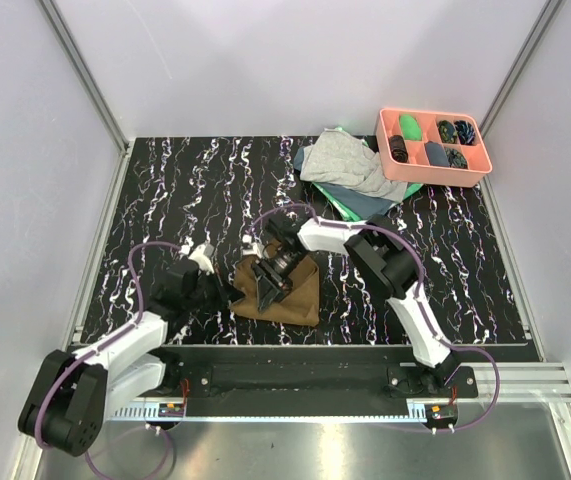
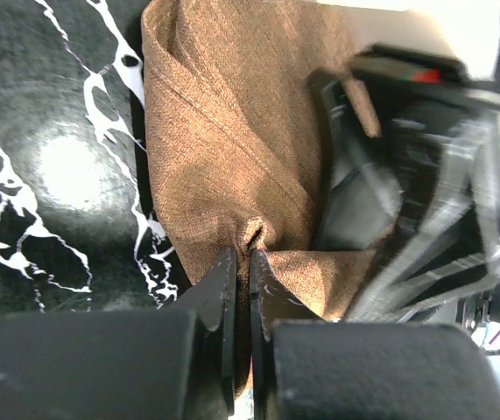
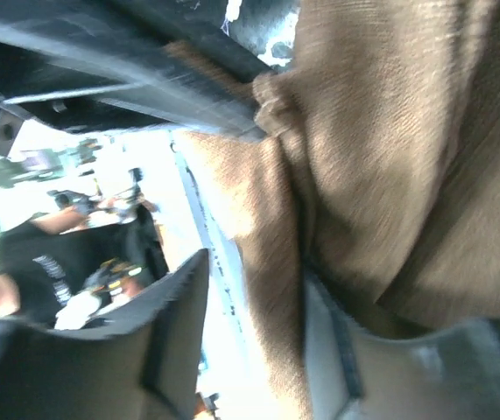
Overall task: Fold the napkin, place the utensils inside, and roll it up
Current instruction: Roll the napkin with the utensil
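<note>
No legible text, labels, numbers or signs in view.

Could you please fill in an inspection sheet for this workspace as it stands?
Surface: black marbled table.
Job's things: brown napkin folded, lying near the front edge; utensils: nothing seen.
Clutter: grey cloth lying over a green cloth at the back right; pink tray of small items beside them.
Grippers: left gripper shut on the napkin's edge; right gripper open, jaws astride a napkin fold.
Cables: purple cable looped along each arm.
Surroundings: white walls with metal framing.
</note>
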Available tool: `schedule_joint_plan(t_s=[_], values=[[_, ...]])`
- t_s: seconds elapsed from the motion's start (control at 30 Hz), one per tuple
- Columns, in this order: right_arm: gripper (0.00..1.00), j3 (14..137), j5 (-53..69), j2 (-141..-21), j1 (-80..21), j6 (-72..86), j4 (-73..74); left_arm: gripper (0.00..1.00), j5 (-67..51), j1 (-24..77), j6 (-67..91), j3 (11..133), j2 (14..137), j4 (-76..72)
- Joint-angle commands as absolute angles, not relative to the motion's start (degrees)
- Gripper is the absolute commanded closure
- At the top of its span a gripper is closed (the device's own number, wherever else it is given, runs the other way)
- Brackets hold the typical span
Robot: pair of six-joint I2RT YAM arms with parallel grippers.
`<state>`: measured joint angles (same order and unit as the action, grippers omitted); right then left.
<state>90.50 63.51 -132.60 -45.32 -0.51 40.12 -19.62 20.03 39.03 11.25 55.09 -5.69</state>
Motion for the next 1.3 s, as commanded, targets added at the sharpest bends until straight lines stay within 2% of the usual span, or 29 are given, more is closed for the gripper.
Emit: schedule_joint_plan(t_s=[0.0,0.2,0.33,0.43,0.57,0.8,0.93,1.03,1.13,1.17,1.23,1.27], values=[[0.44,92.20,53.62,-122.97,-43.95,-1.14,38.50,1.00,-15.38,20.04,36.04,16.16,57.82,1.04],[0.36,82.65,36.86,-109.97,-46.05,-2.54,30.51,1.00,-15.56,19.86,34.98,19.77,62.75,4.48],[0.32,71.92,15.71,-99.70,-52.81,-4.22,19.53,1.00,-15.99,19.34,34.81,20.65,64.85,4.83],[0.29,64.70,8.29,-95.29,-58.70,-5.18,10.65,1.00,-17.40,18.98,34.54,21.53,66.79,4.66],[0.28,61.26,3.61,-94.74,-63.71,-7.11,5.37,1.00,-18.81,18.46,33.84,22.94,69.17,4.92],[0.29,60.55,0.79,-99.04,-65.92,-10.90,3.43,1.00,-19.42,18.11,33.92,23.38,70.14,4.75],[0.31,60.73,0.79,-101.33,-66.00,-12.30,3.60,1.00,-19.60,18.11,33.84,23.38,70.22,4.75],[0.37,60.91,0.88,-102.83,-65.92,-12.31,3.95,1.00,-19.69,18.02,33.93,23.38,70.49,4.66],[0.46,61.43,0.26,-104.67,-65.92,-11.69,4.74,1.00,-20.21,18.02,34.01,23.47,70.66,4.22],[0.54,61.78,0.26,-105.20,-65.83,-11.43,5.18,1.00,-20.39,17.93,34.01,23.47,70.66,4.13],[0.59,63.18,0.26,-106.96,-65.57,-10.46,7.63,0.93,-20.83,17.75,34.19,23.47,70.84,4.22],[0.62,63.63,1.83,-107.57,-65.22,-10.02,8.52,0.80,-20.74,17.58,34.28,23.38,70.58,4.39]])
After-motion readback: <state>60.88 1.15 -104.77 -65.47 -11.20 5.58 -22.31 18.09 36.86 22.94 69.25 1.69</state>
